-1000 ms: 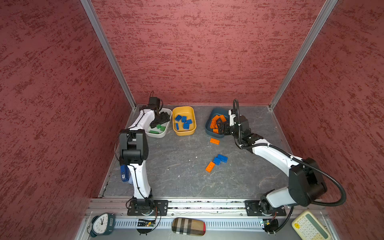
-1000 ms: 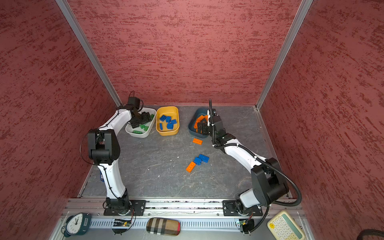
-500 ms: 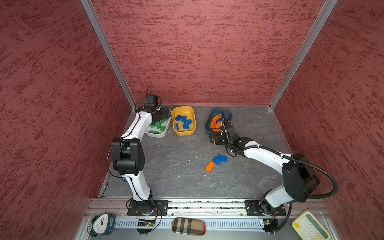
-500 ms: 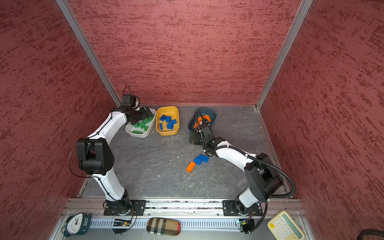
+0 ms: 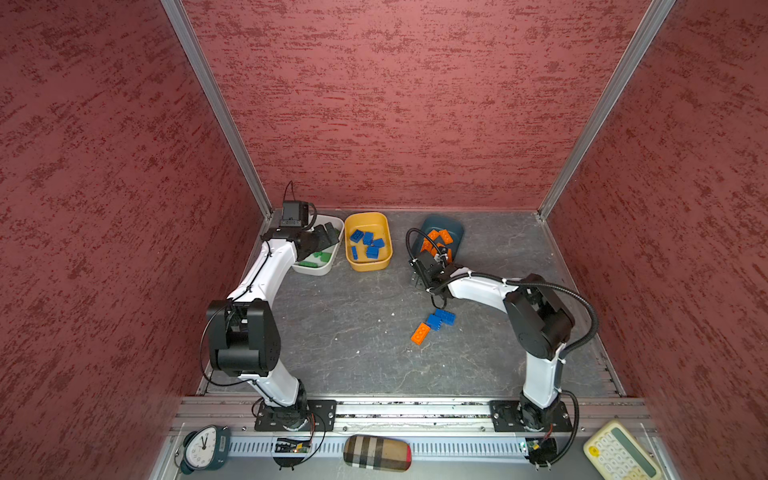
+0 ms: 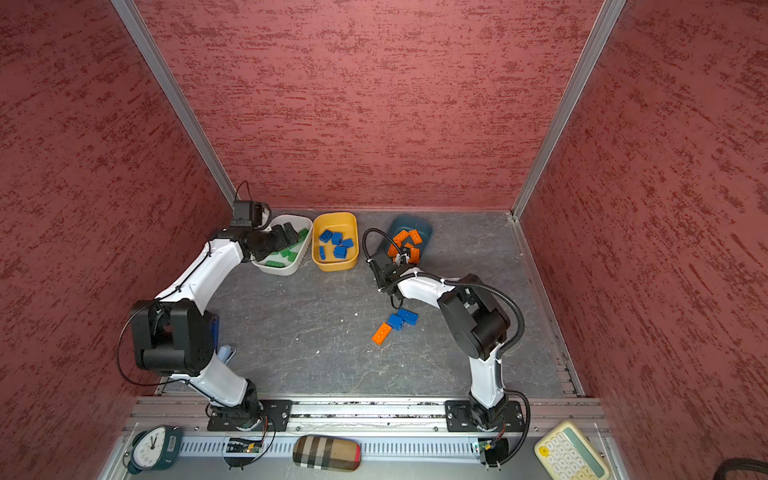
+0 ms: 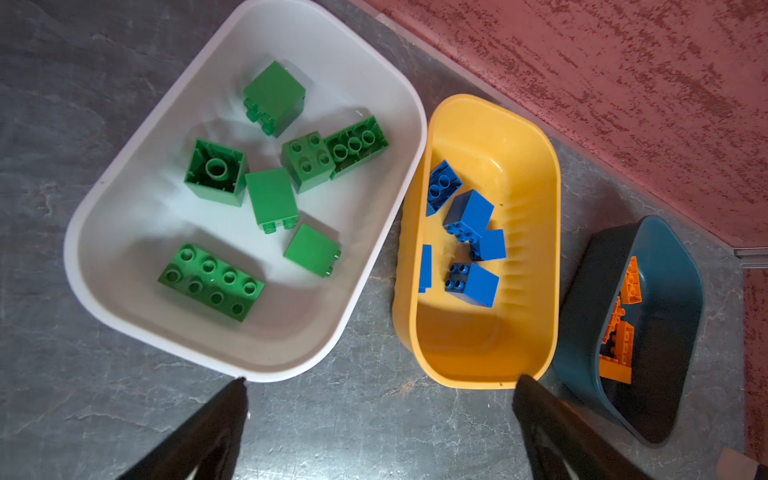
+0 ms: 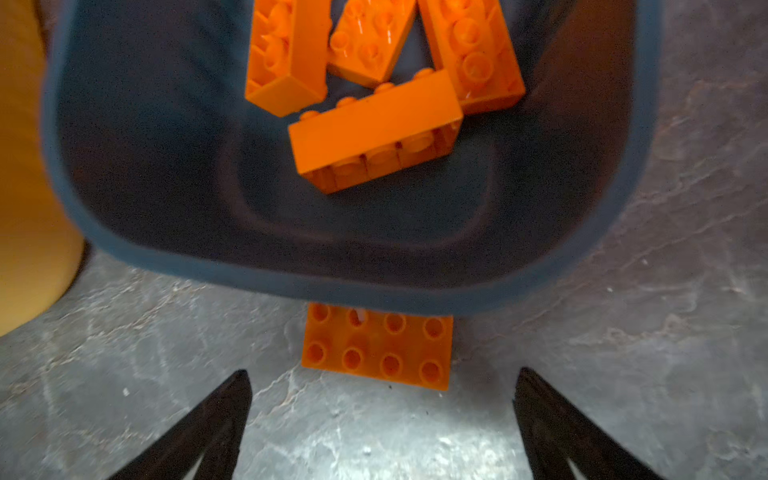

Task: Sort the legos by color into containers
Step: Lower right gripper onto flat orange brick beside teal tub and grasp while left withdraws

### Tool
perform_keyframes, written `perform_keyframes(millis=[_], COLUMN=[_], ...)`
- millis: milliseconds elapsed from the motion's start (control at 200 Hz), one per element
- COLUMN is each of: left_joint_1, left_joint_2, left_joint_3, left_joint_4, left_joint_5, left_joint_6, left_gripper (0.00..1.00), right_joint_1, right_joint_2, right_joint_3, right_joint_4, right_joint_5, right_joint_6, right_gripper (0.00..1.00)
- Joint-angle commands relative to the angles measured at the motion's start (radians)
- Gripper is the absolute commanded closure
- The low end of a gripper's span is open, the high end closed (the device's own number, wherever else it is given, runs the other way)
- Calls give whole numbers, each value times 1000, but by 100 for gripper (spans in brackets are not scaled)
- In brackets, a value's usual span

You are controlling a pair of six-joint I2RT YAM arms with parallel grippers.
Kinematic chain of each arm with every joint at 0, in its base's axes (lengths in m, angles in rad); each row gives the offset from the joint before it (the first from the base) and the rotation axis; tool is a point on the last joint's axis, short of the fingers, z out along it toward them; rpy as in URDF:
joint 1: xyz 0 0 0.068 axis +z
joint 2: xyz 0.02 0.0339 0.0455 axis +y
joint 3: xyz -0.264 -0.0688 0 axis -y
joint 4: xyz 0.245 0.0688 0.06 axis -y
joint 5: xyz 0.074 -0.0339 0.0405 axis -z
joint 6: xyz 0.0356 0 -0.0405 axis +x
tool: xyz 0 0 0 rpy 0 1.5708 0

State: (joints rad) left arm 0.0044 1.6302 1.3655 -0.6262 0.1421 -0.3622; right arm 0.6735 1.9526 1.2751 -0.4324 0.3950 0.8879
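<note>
Lowered right end effector [image 8: 382, 374], jaws spread, from teal tub [image 8: 374, 291]; orange brick [image 8: 376, 347] just ahead, likely next pick. Left end effector [image 7: 382, 379] likewise spread.

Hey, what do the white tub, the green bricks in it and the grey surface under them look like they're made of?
White tub: likely moulded plastic, smooth and semi-matte, with rounded corners and a soft sheen.
Green bricks: hard plastic with a slight gloss and crisp moulded studs.
Grey surface: slate-look, veined and matte; whether real stone or a printed sheet, I cannot tell.
</note>
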Motion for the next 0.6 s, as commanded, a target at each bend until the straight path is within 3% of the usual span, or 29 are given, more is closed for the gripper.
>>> perform_keyframes(millis=[0,265,591], left_joint_1=[25,45,45], left_joint_2=[-34,-22,-14], left_joint_3=[-36,-71,-85], left_joint_4=[49,68,77], left_joint_5=[23,63,71], left_joint_6=[-17,-34,-48], left_gripper=[0,0,0], right_joint_1=[8,8,8], right_joint_2=[38,114,113], right_joint_3=[47,106,55], right_joint_4=[-89,-63,-67], right_joint_5=[82,36,51], right_joint_6=[96,51,27], right_gripper=[1,4,22])
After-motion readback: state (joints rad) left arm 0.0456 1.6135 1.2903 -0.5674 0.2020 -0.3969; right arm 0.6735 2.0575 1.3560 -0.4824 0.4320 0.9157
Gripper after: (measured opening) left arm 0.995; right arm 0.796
